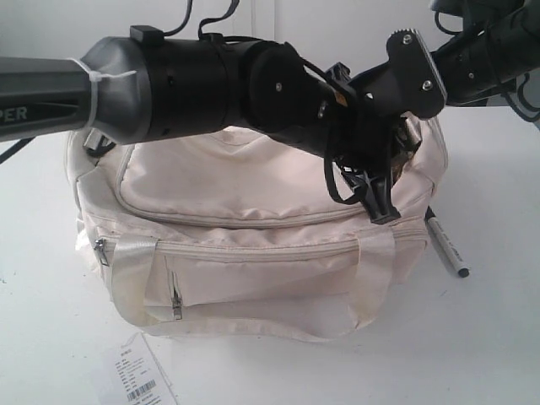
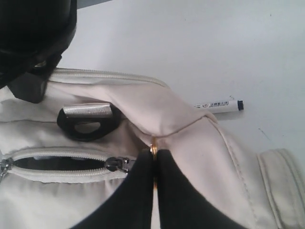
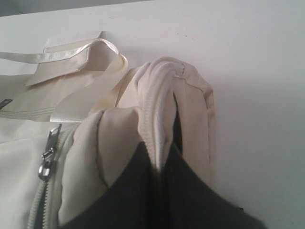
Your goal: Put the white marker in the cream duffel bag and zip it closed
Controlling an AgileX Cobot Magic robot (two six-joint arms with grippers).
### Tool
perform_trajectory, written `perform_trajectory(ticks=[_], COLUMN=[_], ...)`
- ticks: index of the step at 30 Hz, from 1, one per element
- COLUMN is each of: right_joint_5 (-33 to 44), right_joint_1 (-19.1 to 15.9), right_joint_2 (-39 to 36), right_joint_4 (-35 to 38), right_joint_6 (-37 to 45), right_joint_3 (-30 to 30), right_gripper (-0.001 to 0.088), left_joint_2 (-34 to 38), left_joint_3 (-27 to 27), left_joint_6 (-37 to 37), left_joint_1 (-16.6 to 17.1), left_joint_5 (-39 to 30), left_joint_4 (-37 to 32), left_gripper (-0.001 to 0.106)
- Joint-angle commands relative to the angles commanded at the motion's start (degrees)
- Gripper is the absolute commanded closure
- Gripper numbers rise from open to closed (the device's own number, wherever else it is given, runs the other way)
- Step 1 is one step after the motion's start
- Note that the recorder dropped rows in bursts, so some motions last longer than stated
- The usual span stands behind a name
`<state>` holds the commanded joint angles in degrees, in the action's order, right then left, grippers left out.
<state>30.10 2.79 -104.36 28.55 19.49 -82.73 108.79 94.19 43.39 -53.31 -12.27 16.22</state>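
Note:
The cream duffel bag (image 1: 253, 228) sits in the middle of the table, its curved top flap lying flat. The white marker (image 1: 445, 245) lies on the table just off the bag's right end, outside it; it also shows in the left wrist view as the marker (image 2: 219, 105). My left gripper (image 2: 154, 153) has reached across to that end and is shut on a small gold zip pull (image 2: 154, 146). My right gripper (image 3: 162, 160) is shut on a raised fold of the bag's zip edge (image 3: 157, 114) at the same end.
A white barcoded paper tag (image 1: 139, 375) lies at the table's front left. A black buckle (image 2: 88, 121) and a partly open end-pocket zip (image 2: 62, 163) sit near the left fingers. A grey zip pull (image 3: 47, 155) hangs beside the right gripper. Both arms crowd over the bag's right end.

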Motion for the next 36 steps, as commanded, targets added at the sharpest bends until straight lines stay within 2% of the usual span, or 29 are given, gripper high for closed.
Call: perform_trajectory(ticks=[36], right_joint_5=[0.0], right_joint_1=[0.0], right_joint_2=[0.0], right_joint_4=[0.0], right_joint_6=[0.0], right_joint_3=[0.0], right_gripper=[0.0868], left_joint_2=[-2.1], left_joint_3=[0.0], left_joint_6=[-3.2], left_joint_1=[-0.1], left_joint_5=[-5.7], left_joint_4=[0.0], left_gripper=[0.105])
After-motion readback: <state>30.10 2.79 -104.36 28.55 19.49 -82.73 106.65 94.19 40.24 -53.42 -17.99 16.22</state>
